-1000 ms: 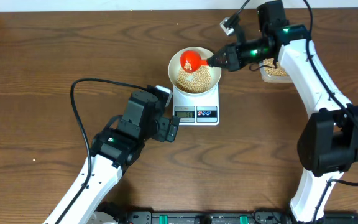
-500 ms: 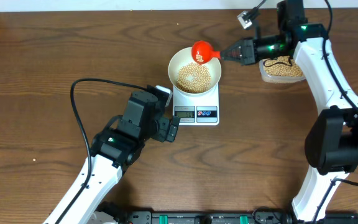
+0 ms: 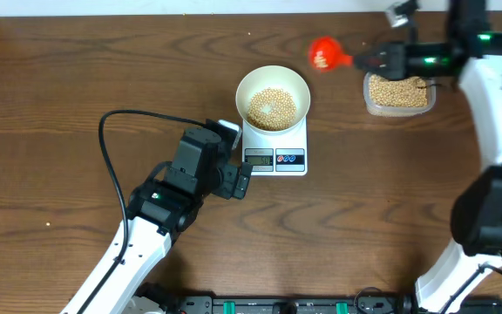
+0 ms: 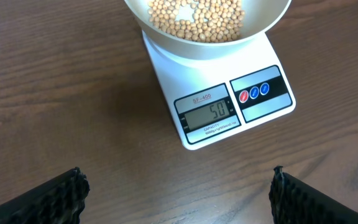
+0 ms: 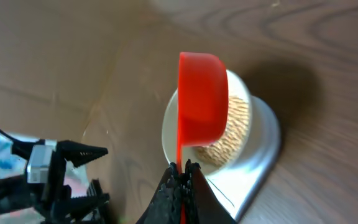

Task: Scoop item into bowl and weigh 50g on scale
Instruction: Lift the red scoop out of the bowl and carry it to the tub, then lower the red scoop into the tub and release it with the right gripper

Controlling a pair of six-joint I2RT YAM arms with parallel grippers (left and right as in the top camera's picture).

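One scale [image 3: 274, 158], display end toward near edge

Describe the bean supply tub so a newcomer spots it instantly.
Find the white scale in the middle of the table, carrying the round white bowl. The tub sits to its right, nearer the far edge. Unlike the bowl, it is clear, rounded-rectangular and off the scale.

Wooden table [image 3: 59, 87] (dark brown) carries scale [image 3: 274, 158] and tub [image 3: 399, 112].
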